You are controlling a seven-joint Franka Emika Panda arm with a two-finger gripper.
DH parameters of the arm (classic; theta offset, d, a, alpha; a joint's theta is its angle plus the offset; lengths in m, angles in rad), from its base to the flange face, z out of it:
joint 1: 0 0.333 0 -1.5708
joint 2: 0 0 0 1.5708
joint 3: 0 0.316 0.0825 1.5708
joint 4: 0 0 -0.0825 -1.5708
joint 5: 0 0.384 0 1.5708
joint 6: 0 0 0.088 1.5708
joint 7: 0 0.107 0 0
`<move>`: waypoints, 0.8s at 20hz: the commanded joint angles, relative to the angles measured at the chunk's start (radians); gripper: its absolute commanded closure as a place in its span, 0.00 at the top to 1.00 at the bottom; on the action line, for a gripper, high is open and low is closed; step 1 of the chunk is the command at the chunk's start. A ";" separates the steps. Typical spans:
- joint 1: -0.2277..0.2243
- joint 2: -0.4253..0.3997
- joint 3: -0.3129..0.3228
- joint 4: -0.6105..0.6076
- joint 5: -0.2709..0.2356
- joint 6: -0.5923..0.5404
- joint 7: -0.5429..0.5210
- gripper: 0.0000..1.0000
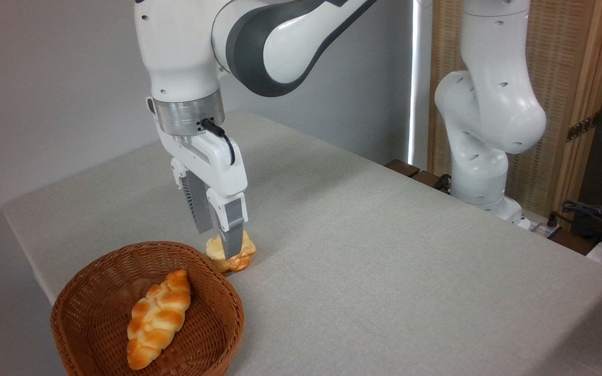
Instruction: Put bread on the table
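Claw (218, 237) hangs above and right of basketed bread (158, 316).

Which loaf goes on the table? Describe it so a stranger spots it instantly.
Find the round brown wicker basket at the near left corner of the grey table. The braided bread lies inside it, long and glossy golden-orange. The other pastry is short and lumpy, and sits outside the basket under the end effector.

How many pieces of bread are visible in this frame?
2. One braided loaf lies inside the wicker basket; the other piece sits on the table behind the basket, beneath the tool.
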 commanded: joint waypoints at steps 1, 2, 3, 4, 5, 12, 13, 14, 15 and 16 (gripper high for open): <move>-0.006 0.027 -0.003 0.021 -0.017 0.066 -0.023 1.00; -0.004 0.029 -0.004 0.021 -0.020 0.079 -0.035 1.00; -0.004 0.029 -0.003 0.022 -0.042 0.091 -0.077 1.00; -0.004 0.029 0.000 0.022 -0.076 0.105 -0.142 1.00; -0.003 0.029 0.002 0.022 -0.090 0.129 -0.191 1.00; 0.007 0.041 0.006 0.022 -0.083 0.284 -0.443 1.00; 0.007 0.047 0.011 0.022 -0.083 0.315 -0.482 1.00; 0.007 0.052 0.020 0.022 -0.083 0.345 -0.526 1.00; 0.007 0.065 0.022 0.022 -0.084 0.367 -0.578 1.00; 0.007 0.079 0.023 0.022 -0.083 0.384 -0.632 1.00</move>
